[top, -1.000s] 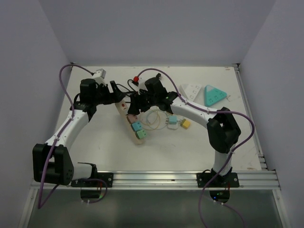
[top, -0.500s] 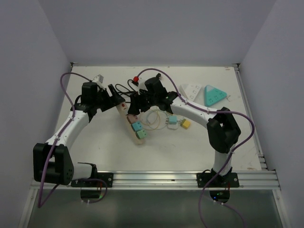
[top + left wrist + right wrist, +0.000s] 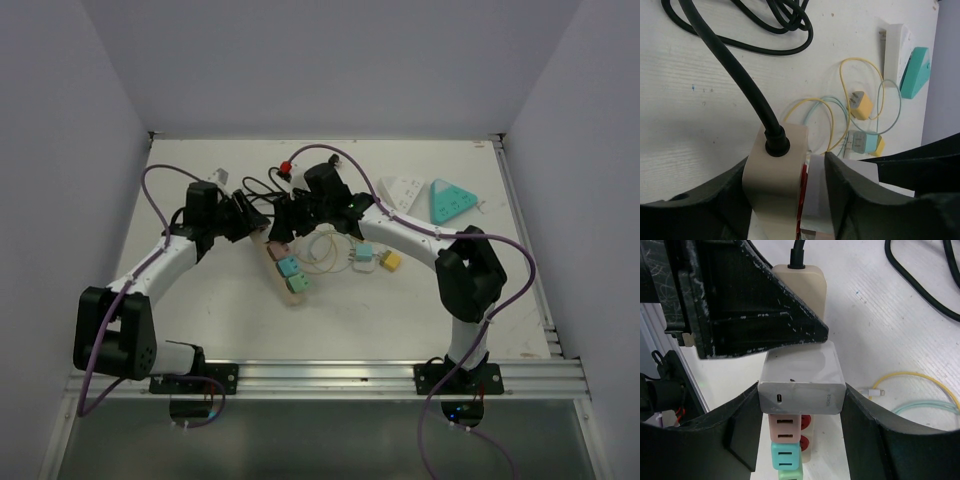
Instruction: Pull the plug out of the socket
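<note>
A beige power strip (image 3: 283, 262) lies at the table's middle, and its black cord leaves the end (image 3: 775, 170). A white charger plug (image 3: 801, 382) sits in the strip's socket, ahead of pink (image 3: 782, 427), teal (image 3: 785, 457) and green plugs. My right gripper (image 3: 801, 390) is shut on the white charger, one finger on each side. My left gripper (image 3: 785, 161) has closed over the strip's cord end. One finger (image 3: 715, 200) presses the beige body, while the other (image 3: 855, 195) lies against the charger's side (image 3: 820, 190). In the top view the two grippers (image 3: 255, 222) (image 3: 287, 222) meet nose to nose and hide the charger.
Loose yellow (image 3: 389, 261) and teal (image 3: 364, 254) adapters lie with coiled thin cables right of the strip. A white rectangular block (image 3: 405, 190) and a teal triangular one (image 3: 450, 200) lie at the back right. The black cord coils (image 3: 255, 185) behind the grippers, near a red plug (image 3: 287, 166).
My left gripper has moved right onto the strip's cord end, and its jaws have closed in from wide open. The right gripper has stayed put on the charger.
</note>
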Motion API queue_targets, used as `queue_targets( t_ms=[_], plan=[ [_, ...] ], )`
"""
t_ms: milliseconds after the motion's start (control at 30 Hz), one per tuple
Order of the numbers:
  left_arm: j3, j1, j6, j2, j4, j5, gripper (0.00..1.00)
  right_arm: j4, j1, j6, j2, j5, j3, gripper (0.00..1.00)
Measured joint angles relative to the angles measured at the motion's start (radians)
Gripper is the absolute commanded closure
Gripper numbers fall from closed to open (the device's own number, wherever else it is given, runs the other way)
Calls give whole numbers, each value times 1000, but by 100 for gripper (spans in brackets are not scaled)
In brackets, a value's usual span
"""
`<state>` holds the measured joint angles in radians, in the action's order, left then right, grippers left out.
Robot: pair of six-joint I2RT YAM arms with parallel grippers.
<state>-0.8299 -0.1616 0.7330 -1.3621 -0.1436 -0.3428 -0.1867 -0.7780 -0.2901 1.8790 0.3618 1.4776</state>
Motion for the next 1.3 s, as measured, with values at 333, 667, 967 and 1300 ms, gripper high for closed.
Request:
queue_targets(
  t_ms=[333, 667, 967, 1300],
  plan=[
    [30, 1, -10, -7, 65, 29, 100, 0, 9, -8, 0, 3, -1, 100],
    [29, -23, -103, 43, 61, 90, 100, 36, 12, -45, -41, -2, -49, 100],
    [23, -54, -133, 70, 66, 97, 100, 52, 26, -74, -109, -3, -109, 100],
    [-60, -75, -156, 73, 14, 114, 100, 95, 47, -113, -165, 4, -142, 100]
  ],
)
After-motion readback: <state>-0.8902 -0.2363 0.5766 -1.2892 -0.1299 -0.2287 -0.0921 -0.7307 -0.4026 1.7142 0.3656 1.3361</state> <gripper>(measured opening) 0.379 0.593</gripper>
